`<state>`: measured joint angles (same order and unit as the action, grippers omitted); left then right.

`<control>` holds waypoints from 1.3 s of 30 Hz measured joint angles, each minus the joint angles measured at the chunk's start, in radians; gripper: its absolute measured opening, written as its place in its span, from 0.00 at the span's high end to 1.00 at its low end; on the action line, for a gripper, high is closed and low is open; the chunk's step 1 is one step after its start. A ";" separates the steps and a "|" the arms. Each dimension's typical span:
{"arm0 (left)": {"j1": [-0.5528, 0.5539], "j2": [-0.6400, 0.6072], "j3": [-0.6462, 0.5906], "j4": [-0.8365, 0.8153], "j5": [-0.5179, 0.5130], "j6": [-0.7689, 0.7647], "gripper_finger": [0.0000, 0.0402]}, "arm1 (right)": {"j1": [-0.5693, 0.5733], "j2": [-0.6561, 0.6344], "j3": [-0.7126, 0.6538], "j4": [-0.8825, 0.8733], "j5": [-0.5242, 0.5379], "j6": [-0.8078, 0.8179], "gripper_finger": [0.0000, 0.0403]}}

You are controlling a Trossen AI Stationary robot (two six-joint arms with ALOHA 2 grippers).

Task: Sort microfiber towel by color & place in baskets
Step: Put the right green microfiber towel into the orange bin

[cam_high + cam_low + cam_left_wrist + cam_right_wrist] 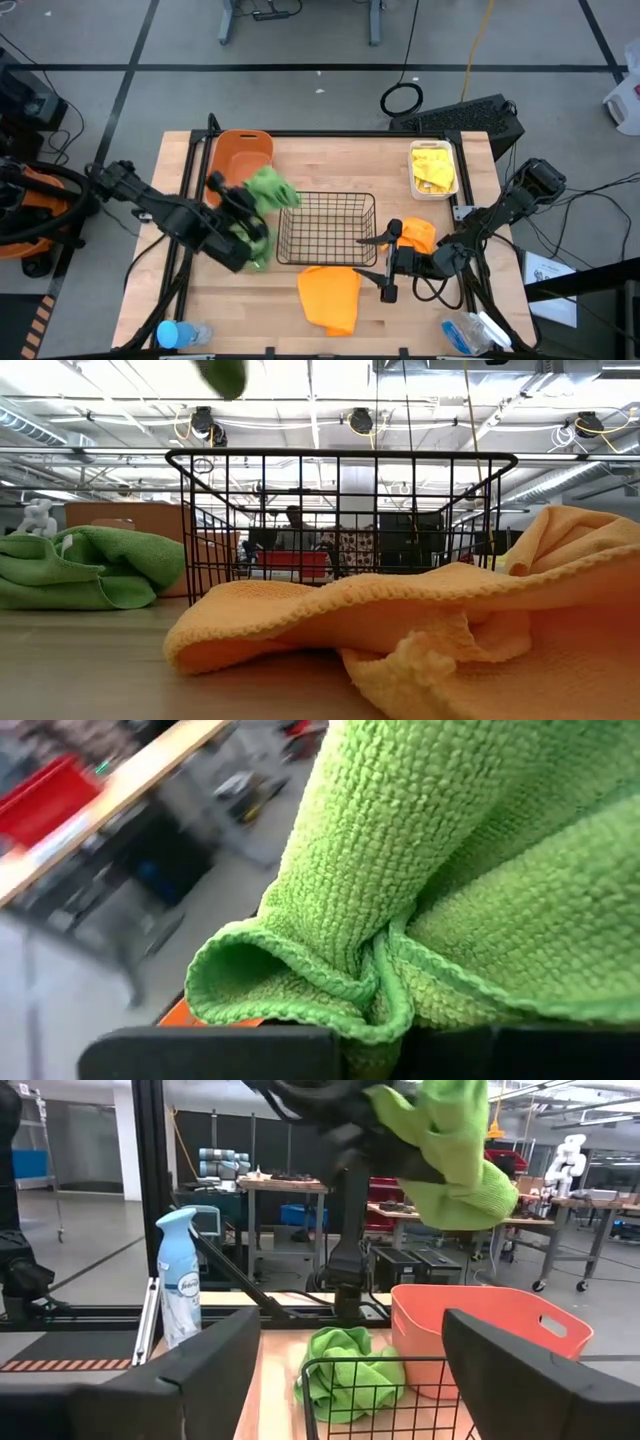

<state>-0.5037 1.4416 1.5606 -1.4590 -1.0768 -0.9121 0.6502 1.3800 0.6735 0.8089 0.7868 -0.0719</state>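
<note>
My left gripper is shut on a green towel, which it holds in the air between the orange tub and the black wire basket. A second green towel lies bunched on the table beside the basket's left wall. My right gripper is open and raised at the basket's right near corner, touching nothing. One orange towel is spread in front of the basket, and another lies behind the right gripper. The white bin holds yellow towels. My left gripper pinches the green towel by a bunched fold of hemmed edges, several layers together. The towel is lifted clear of the table and hangs from the fingers above the orange tub.
A blue spray bottle lies at the near left corner, and plastic-wrapped items lie at the near right corner. In the low view the orange towel fills the foreground before the wire basket. Bare wood shows between the basket and the white bin.
</note>
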 joint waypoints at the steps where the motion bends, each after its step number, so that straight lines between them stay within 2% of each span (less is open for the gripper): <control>1: 0.012 -0.017 -0.016 -0.056 -0.001 -0.063 0.94 | 0.000 0.000 0.000 0.000 0.000 0.000 0.25; 4: 0.070 -0.074 -0.079 -0.098 0.013 -0.156 0.94 | 0.000 0.000 0.000 0.000 0.000 -0.004 0.25; 13: 0.336 -0.225 -0.334 -0.016 0.280 -0.142 0.94 | 0.000 0.000 0.000 0.000 0.003 -0.025 0.25; 17: 0.487 -0.263 -0.434 0.129 0.428 0.002 0.94 | 0.000 0.000 0.000 0.000 0.003 -0.045 0.25; 21: 0.652 -0.266 -0.471 0.346 0.638 0.222 0.94 | 0.000 0.000 0.000 0.000 0.003 -0.048 0.25; 23: 0.726 -0.244 -0.477 0.379 0.723 0.286 0.94 | 0.000 0.000 0.000 0.000 0.003 -0.049 0.25; 28: 0.857 -0.200 -0.478 0.335 0.762 0.299 0.94 | 0.000 -0.001 0.000 -0.018 0.003 -0.044 0.25; 31: 0.892 -0.179 -0.485 0.299 0.806 0.294 0.94 | 0.000 -0.001 0.000 -0.049 0.004 -0.025 0.25; 35: 0.944 -0.140 -0.487 0.208 0.787 0.202 0.94 | 0.000 -0.001 0.000 -0.057 0.003 -0.017 0.25; 39: 0.948 -0.099 -0.520 0.209 0.808 0.167 0.94 | 0.000 -0.001 0.000 -0.061 -0.002 0.014 0.25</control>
<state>0.4442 1.3430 1.0405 -1.2500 -0.2691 -0.7453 0.6504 1.3792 0.6735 0.7483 0.7853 -0.0575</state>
